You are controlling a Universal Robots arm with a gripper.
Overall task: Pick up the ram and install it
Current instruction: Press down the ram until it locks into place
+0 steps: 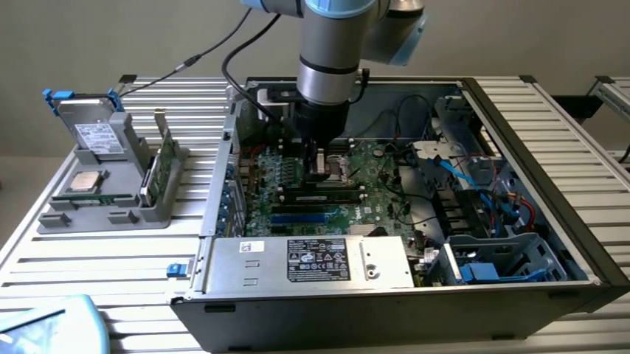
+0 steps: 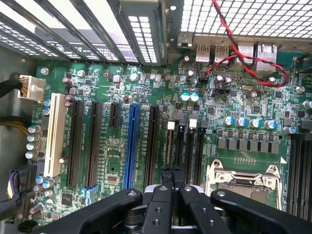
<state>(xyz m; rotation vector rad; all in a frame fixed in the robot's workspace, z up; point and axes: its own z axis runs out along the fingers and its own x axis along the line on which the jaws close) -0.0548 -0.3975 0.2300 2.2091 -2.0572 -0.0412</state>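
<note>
Hovering inside open computer case (image 1: 551,221), hand (image 1: 320,168) clenched, fingers (image 2: 171,178) pinched together, gripping nothing visible. Ram (image 1: 320,197) lying seated in slot on motherboard (image 1: 379,188), directly beneath hand, long axis running across exterior view's left-right. Fingertips just above ram's top edge; contact unclear.

From my remote seat, I'm looking at an open PC case (image 1: 551,221) on a slatted table (image 1: 99,258). Its motherboard (image 2: 122,97) has a blue slot (image 2: 130,146) among black ones, a white slot (image 2: 52,136), and an empty CPU socket (image 2: 241,178). A PSU (image 1: 315,259) sits at the case's near edge. On the exterior view's left, a grey tray (image 1: 103,199) holds a hard drive (image 1: 96,136), a CPU (image 1: 87,181) and a green card (image 1: 162,166).
</note>
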